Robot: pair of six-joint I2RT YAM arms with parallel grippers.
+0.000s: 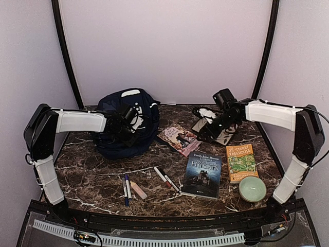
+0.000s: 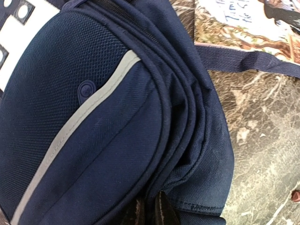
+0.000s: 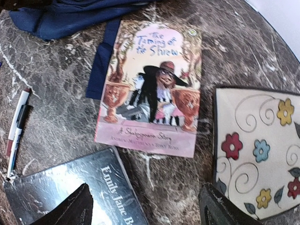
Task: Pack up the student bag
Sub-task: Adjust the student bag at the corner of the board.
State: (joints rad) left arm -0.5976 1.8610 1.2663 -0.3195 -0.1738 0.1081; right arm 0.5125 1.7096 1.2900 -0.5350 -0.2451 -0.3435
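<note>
Our left gripper (image 2: 152,213) shows its jaws drawn nearly together on a fold of navy cloth at the side of the student bag (image 1: 110,146). We read that as a pinch on the fabric, though the tips sit at the very bottom edge of the wrist view. Our right gripper (image 3: 145,190) hangs with jaws spread wide and nothing between them, above the marble table (image 1: 92,175), near the pink book (image 3: 150,89) and just beside the flowered plate (image 3: 258,150).

The bag lies slumped at the back left of the table, white patch toward the wall. We judge it soft and floppy, and light for now. The coarse weave should not slip, but a pinch will lift one layer of cloth, not the whole bag. The stitched ridges along its edge look like the firmest places to take hold; we cannot see a zip pull or an opening from here.

One dark strap (image 3: 101,70) runs under the pink book — a hard tug on the bag could drag that book along.

Near the front lie the dark book (image 1: 202,174), orange book (image 1: 241,162), green bowl (image 1: 252,189) and pens (image 1: 165,177).
</note>
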